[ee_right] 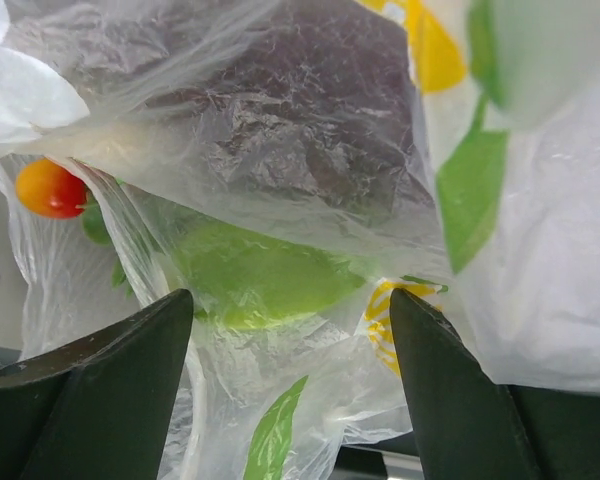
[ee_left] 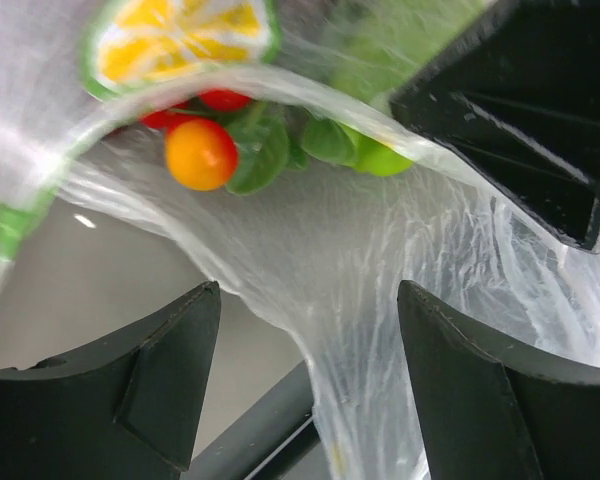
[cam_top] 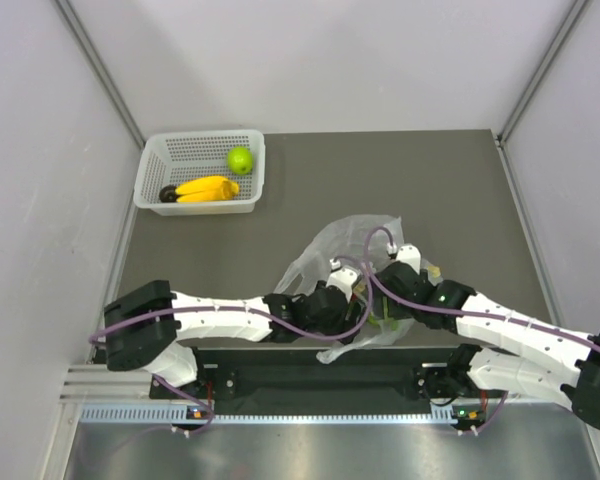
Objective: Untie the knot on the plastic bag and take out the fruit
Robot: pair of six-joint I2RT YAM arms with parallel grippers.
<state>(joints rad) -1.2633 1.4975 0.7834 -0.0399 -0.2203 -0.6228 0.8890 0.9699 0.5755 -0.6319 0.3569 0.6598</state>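
The plastic bag lies crumpled near the table's front edge, with both grippers at it. My left gripper is open. In the left wrist view a bunched strip of clear film runs down between its fingers, not pinched. Small orange-red fruits and a larger green fruit sit inside the bag. My right gripper is open, with bag film between its fingers in the right wrist view. The green fruit lies just beyond them. I cannot tell where the knot is.
A white perforated basket stands at the back left, holding a green apple, yellow bananas and a dark bunch. The right gripper's black finger fills the upper right of the left wrist view. The table's front edge lies just under the bag.
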